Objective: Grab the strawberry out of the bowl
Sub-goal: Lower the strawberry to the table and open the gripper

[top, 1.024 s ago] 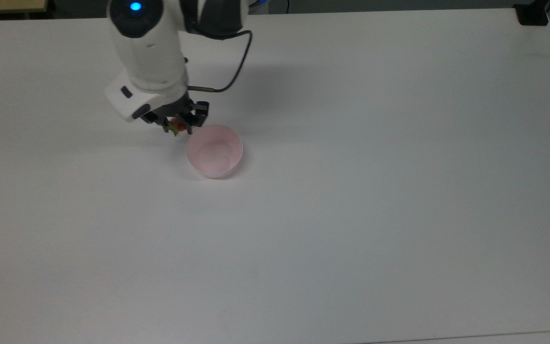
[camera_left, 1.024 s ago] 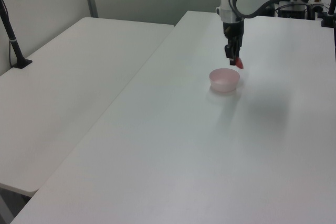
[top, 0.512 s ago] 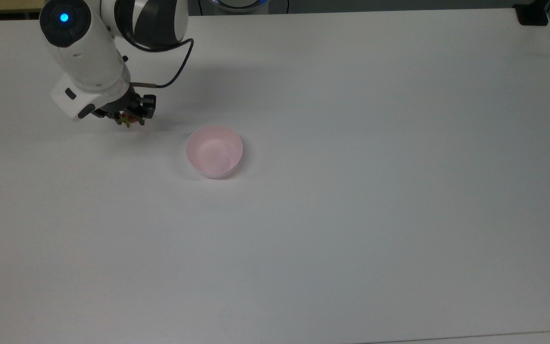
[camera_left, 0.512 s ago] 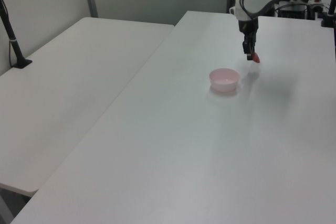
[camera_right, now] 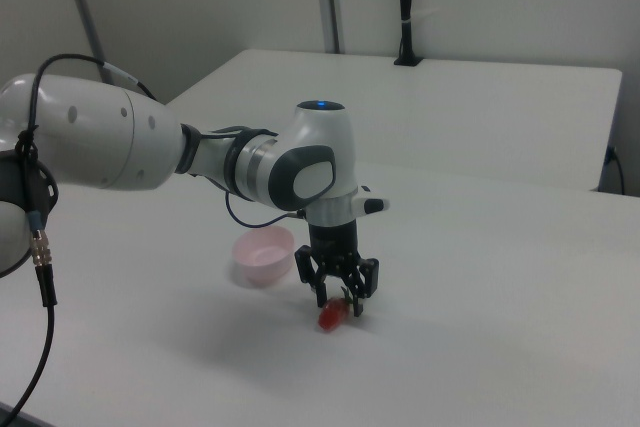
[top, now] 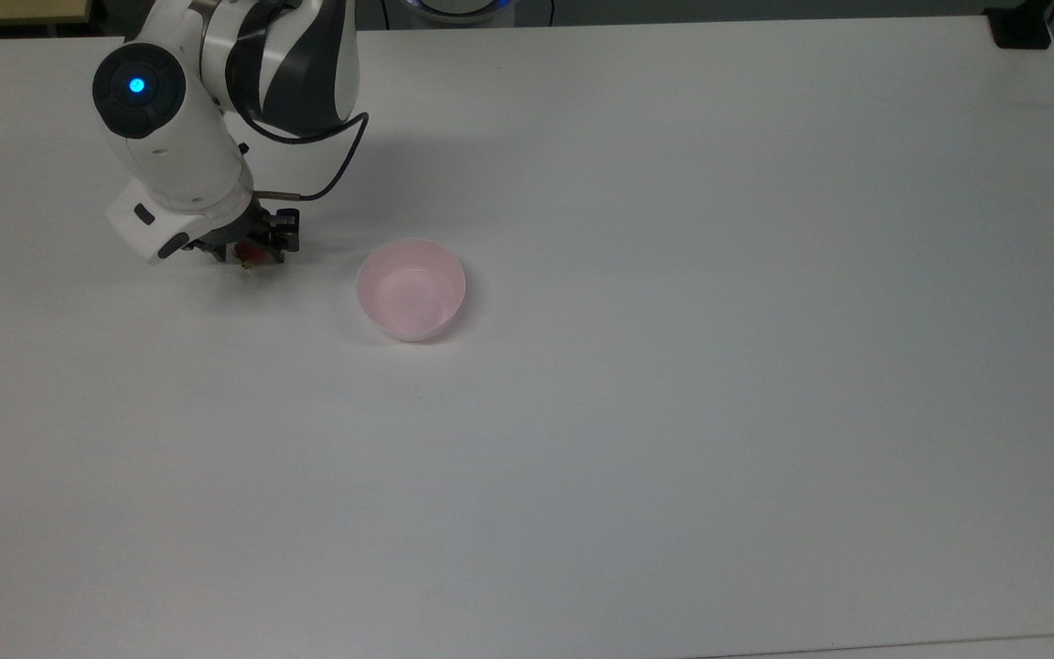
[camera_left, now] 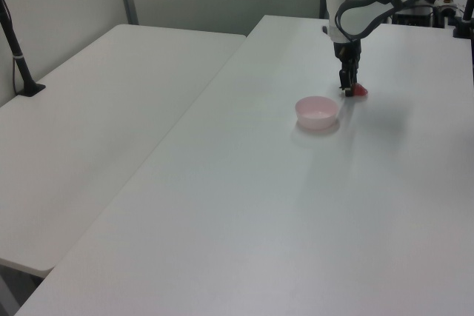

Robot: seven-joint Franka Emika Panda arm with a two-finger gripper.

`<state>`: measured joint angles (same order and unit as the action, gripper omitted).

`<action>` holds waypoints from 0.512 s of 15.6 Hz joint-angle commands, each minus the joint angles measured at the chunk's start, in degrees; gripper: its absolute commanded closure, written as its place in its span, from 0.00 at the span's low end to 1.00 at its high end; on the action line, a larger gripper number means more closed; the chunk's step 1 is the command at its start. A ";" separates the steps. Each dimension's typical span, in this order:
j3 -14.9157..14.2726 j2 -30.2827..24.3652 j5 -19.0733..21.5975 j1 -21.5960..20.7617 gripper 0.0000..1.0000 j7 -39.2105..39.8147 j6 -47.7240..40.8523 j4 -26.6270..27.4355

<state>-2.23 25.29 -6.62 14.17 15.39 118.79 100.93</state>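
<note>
Gripper [camera_right: 338, 304] down at the table [top: 673, 412], fingers opening to release strawberry [camera_right: 331, 317], w/ the berry at or nearly on the surface. Bowl [top: 411, 288] empty, off to the top view's right, well apart. Risks: slick, rounded fruit squirting out of a narrow pinch; bruising if squeezed harder; rolling off once let go.

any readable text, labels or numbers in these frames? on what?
None. The arm, the tool, the bowl, the strawberry and the table carry no readable words, brands or numbers. The only mark on the arm is a blue light.
</note>
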 commanded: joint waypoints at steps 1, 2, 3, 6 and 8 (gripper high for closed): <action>0.12 -2.52 0.03 0.07 0.00 -3.51 0.39 -0.29; 0.21 -3.57 0.12 -0.02 0.00 -4.48 0.13 -0.38; 0.47 -5.06 0.21 -0.11 0.00 -5.71 -0.22 -0.38; 0.65 -10.59 0.65 -2.12 0.00 -8.62 -4.87 -0.47; 0.65 -14.73 1.96 -3.88 0.00 -8.80 -7.86 -0.47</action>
<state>-1.45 18.35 -6.38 13.32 8.65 115.79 98.72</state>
